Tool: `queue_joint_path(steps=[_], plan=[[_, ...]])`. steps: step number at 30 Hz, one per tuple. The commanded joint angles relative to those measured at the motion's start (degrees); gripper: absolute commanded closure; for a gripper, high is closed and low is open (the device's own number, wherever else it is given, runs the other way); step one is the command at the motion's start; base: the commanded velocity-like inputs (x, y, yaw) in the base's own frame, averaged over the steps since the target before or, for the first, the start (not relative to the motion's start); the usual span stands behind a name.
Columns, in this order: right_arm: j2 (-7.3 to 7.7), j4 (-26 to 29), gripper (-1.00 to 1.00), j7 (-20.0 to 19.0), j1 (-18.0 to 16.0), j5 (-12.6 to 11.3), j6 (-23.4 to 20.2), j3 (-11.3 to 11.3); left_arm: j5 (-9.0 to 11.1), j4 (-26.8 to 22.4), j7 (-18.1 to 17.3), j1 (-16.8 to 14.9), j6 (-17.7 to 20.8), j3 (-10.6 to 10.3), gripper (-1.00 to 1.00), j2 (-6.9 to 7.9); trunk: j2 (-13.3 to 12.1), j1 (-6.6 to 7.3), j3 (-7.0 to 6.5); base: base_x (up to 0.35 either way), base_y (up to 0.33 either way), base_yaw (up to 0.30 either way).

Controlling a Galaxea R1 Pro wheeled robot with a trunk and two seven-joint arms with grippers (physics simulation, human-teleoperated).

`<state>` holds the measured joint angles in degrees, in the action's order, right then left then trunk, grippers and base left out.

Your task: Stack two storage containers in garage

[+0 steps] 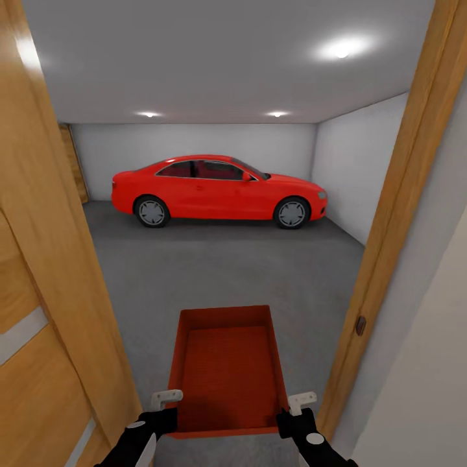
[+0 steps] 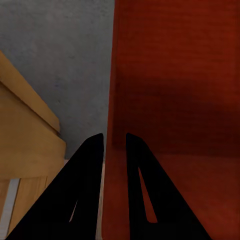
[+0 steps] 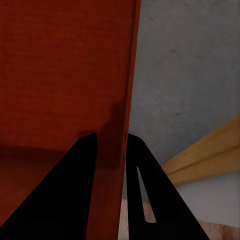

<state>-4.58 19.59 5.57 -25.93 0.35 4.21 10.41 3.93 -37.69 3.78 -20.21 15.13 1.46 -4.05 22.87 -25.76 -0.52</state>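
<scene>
I carry one orange-red storage container (image 1: 227, 370) in front of me, level, in the doorway of the garage. My left gripper (image 1: 170, 407) is shut on its left wall near the close corner; in the left wrist view the black fingers (image 2: 85, 190) pinch that thin wall (image 2: 111, 100). The right gripper (image 1: 293, 408) is shut on the right wall, and the right wrist view shows its fingers (image 3: 145, 190) clamped on the wall (image 3: 127, 100). Below and ahead lies the garage's dark grey concrete floor (image 1: 220, 272).
A wooden door (image 1: 45, 311) stands open close on my left and the wooden door frame (image 1: 395, 214) rises on my right. A red car (image 1: 217, 189) is parked across the far end of the garage, with pale grey walls (image 1: 357, 168) around it.
</scene>
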Motion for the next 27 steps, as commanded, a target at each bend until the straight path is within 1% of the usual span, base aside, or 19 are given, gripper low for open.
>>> queue_joint_path(steps=[1,14,18,27], plan=[[-1.83,-0.17,1.0,-3.55,0.0,-0.35,0.1,0.84,-1.21,-0.19,0.59,-0.01,-4.28,0.48,1.0,-0.08,0.05,-0.02,0.03,0.001,0.004,0.0],[-1.86,-0.17,1.0,-3.55,0.0,-0.35,0.1,0.84,-1.21,-0.2,0.6,-0.01,-4.32,0.48,1.0,-0.14,0.05,-0.02,0.03,0.012,0.0,0.0],[-1.84,-0.17,1.0,-3.55,0.0,-0.35,0.1,0.84,-1.21,-0.19,0.61,-0.01,-4.32,0.48,1.0,-0.09,0.05,-0.02,0.03,0.246,0.0,0.0],[-1.86,-0.17,1.0,-3.56,0.0,-0.35,0.1,0.84,-1.21,-0.19,0.61,-0.01,-4.32,0.48,1.0,-0.08,0.05,-0.02,0.03,0.321,0.0,0.0]])
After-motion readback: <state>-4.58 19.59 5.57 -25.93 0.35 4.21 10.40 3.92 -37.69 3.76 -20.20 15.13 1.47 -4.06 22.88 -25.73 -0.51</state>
